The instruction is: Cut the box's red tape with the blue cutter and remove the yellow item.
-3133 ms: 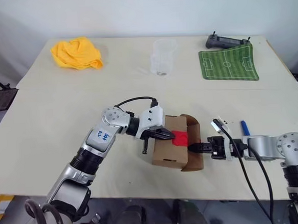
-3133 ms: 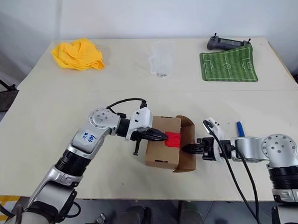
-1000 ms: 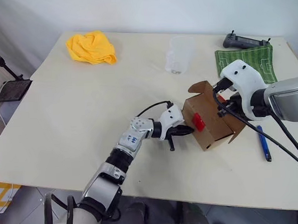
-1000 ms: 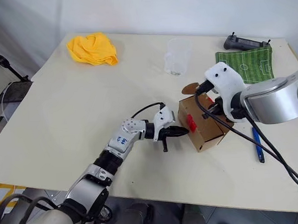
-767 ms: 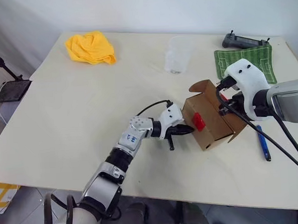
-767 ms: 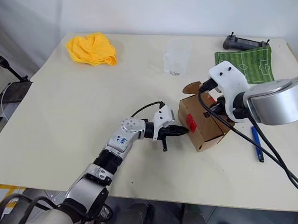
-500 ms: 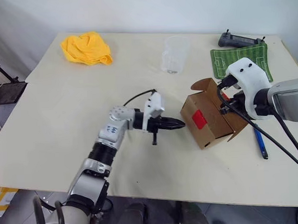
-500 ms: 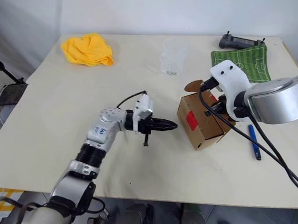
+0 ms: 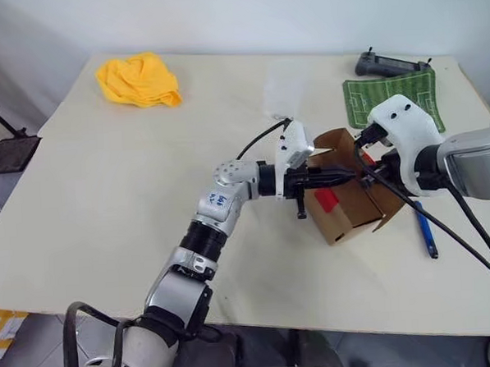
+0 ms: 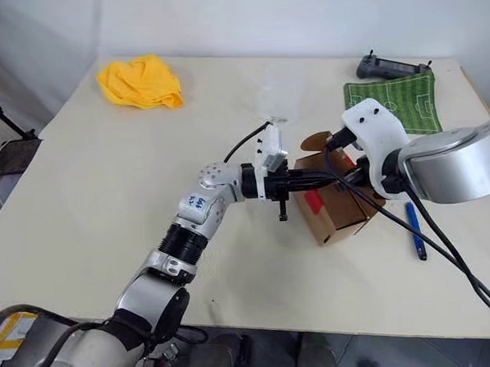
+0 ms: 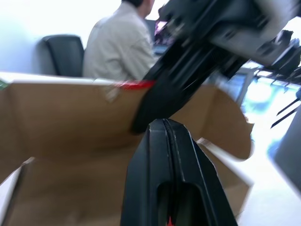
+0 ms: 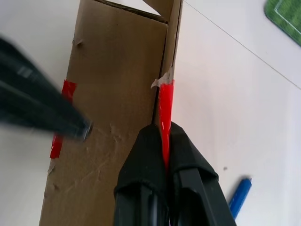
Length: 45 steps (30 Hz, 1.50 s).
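Box [image 9: 348,196] w/ flaps open; right tool [image 12: 162,141] clamps red tape [image 12: 165,110] edge, left tool [image 9: 343,175] closed, empty, at opening.

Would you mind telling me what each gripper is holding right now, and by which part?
The right gripper pinches the box by a flap's red-taped edge. The left gripper is shut, holding nothing.

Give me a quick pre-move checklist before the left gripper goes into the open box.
1. Box held steady: ok, right gripper shut on a taped flap edge.
2. Red tape cut: ok, flaps stand open.
3. Left gripper at the box opening: ok, over the open top.
4. Left gripper ready to grasp: not ok, fingers shut.
5. Yellow item located: cannot tell.
6. Blue cutter out of the way: ok, lying on the table beside the box.
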{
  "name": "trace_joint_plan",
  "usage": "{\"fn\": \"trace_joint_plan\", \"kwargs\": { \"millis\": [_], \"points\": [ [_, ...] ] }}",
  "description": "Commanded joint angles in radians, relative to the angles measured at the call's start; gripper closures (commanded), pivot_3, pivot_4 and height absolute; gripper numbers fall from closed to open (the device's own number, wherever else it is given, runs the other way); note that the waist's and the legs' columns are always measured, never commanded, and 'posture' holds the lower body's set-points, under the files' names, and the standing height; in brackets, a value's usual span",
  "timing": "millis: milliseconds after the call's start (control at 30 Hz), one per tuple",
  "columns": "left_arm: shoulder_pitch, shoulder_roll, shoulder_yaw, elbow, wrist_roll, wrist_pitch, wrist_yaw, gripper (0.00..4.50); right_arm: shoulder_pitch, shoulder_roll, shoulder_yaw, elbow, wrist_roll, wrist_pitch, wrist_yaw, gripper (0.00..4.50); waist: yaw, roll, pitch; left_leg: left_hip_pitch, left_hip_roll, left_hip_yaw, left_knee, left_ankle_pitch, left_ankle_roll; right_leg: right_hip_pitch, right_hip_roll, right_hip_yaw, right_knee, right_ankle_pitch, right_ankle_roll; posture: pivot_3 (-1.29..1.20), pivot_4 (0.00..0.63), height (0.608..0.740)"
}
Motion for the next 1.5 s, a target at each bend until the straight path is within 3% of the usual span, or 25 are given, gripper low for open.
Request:
{"fn": "trace_joint_plan", "kwargs": {
  "millis": [33, 633, 1033, 1500],
  "points": [
    [-0.029, -0.016, -0.013, 0.051, 0.045, -0.067, 0.036, 4.50, -0.001, 0.001, -0.014, -0.027, 0.014, -0.012, -0.007, 4.45, 0.002, 0.000, 0.000, 0.000, 0.000, 0.000, 0.000, 0.000, 0.000, 0.000, 0.000, 0.000, 0.000, 0.000, 0.000, 0.00, 0.150, 0.740],
    [-0.006, 0.012, -0.106, 0.068, 0.166, -0.046, 0.026, 4.50, 0.185, -0.126, -0.149, 0.020, -0.002, -0.043, 0.033, 4.45, 0.014, 0.000, 0.000, 0.000, -0.001, 0.000, 0.000, 0.000, 0.001, 0.001, -0.001, 0.000, 0.000, 0.000, 0.000, 0.00, 0.150, 0.740],
    [0.056, 0.122, -0.118, -0.037, 0.167, 0.042, -0.021, 4.50, 0.337, -0.048, -0.228, 0.056, -0.200, -0.005, 0.134, 4.45, 0.006, 0.001, -0.001, 0.001, 0.000, 0.000, 0.001, 0.001, 0.000, 0.001, -0.001, 0.000, 0.001, 0.000, 0.000, 0.00, 0.150, 0.740],
    [0.157, 0.273, -0.134, -0.237, 0.162, 0.230, -0.059, 4.50, 0.295, 0.014, -0.183, -0.105, -0.045, -0.038, 0.005, 4.45, -0.022, 0.001, -0.002, 0.013, 0.001, 0.001, 0.000, 0.001, -0.002, 0.010, 0.000, 0.003, 0.001, 0.000, 0.000, 0.00, 0.150, 0.740]
  ]
}}
